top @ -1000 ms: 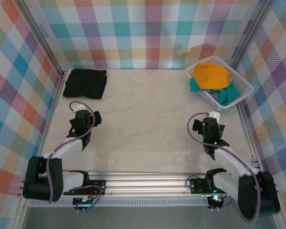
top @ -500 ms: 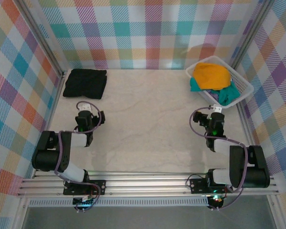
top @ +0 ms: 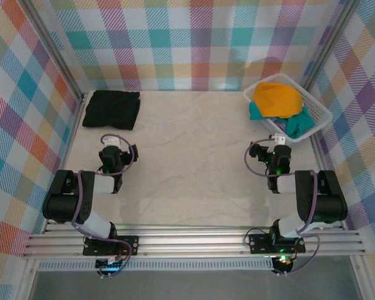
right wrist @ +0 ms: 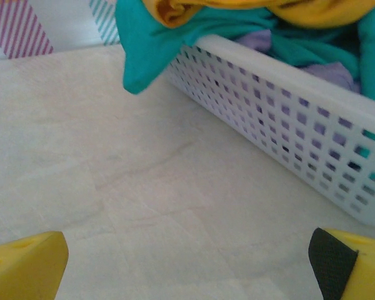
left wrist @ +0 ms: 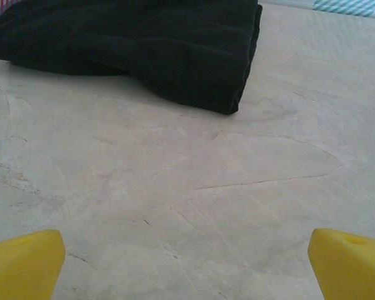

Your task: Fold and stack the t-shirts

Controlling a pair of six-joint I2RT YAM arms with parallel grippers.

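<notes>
Black t-shirt (top: pixel 111 109), folded, upper left. Teal t-shirt (top: pixel 256 112) overhanging basket (top: pixel 322 116), upper right: we approach low with right gripper (right wrist: pixel 187 269), jaws apart like left gripper (left wrist: pixel 187 265).

Lab rig: plaid walls (top: pixel 194 44), alu rail (top: pixel 194 239)

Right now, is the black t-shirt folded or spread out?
Folded: the black t-shirt is a compact rectangle, with a thick layered edge in the left wrist view.

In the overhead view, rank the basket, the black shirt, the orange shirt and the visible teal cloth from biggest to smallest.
1. white basket
2. black t-shirt
3. orange-yellow t-shirt, only slightly smaller than the black one, so that ranking is close
4. teal t-shirt, mostly covered
</notes>
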